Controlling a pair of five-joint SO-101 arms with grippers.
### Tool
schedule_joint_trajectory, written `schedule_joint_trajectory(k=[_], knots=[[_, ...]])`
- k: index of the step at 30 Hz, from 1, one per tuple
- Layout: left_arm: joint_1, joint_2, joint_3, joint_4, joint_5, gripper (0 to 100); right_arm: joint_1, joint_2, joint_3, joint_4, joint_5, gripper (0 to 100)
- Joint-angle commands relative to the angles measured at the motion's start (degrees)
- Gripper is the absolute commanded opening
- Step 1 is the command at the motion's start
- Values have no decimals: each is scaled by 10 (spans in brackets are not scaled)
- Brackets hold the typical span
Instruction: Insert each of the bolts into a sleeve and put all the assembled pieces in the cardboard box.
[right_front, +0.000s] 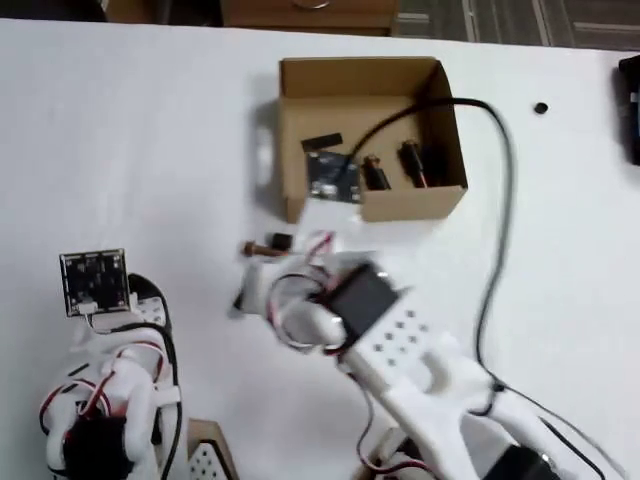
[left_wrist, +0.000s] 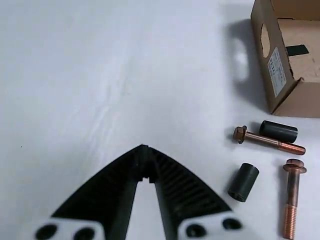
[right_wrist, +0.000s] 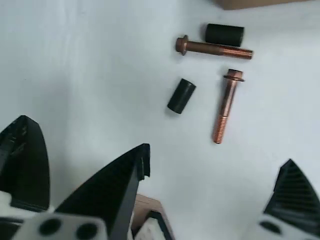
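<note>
From above, the cardboard box (right_front: 410, 203) sits on the white tabletop (right_front: 120, 150) with two assembled pieces (right_front: 376, 173) inside; a bolt (right_front: 258, 247) and a sleeve (right_front: 281, 241) lie just outside it, beside the right arm (right_front: 400, 340). In the left wrist view the left tool (left_wrist: 144, 150) is clenched on nothing, tips meeting, well apart from the second sleeve (left_wrist: 243, 182) and second bolt (left_wrist: 291, 197). In the right wrist view the right tool (right_wrist: 215, 160) is released, spread wide, with both bolts and both sleeves lying loose beyond it.

A copper bolt (right_wrist: 214, 48) lies beside a black sleeve (right_wrist: 224, 34) near the cardboard box (right_wrist: 260, 4); a second bolt (right_wrist: 225, 107) and second sleeve (right_wrist: 181, 95) lie apart, facing the spread right gripper (right_wrist: 215, 160).
</note>
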Motion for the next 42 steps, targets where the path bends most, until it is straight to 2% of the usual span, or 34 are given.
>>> schedule_joint_trajectory(k=[1,5,18,28,42], knots=[[-3,-1,-21,9,-1,23,-36,47,-22,-65,-75,380],[-4,-1,-22,18,-1,23,-46,114,-22,-125,-132,379],[-4,-1,-22,18,-1,23,-37,347,-36,-308,-190,379],[1,-1,-22,17,-1,23,29,450,-62,-340,-194,379],[1,-1,-22,15,-1,23,1,477,-60,-339,-194,376]])
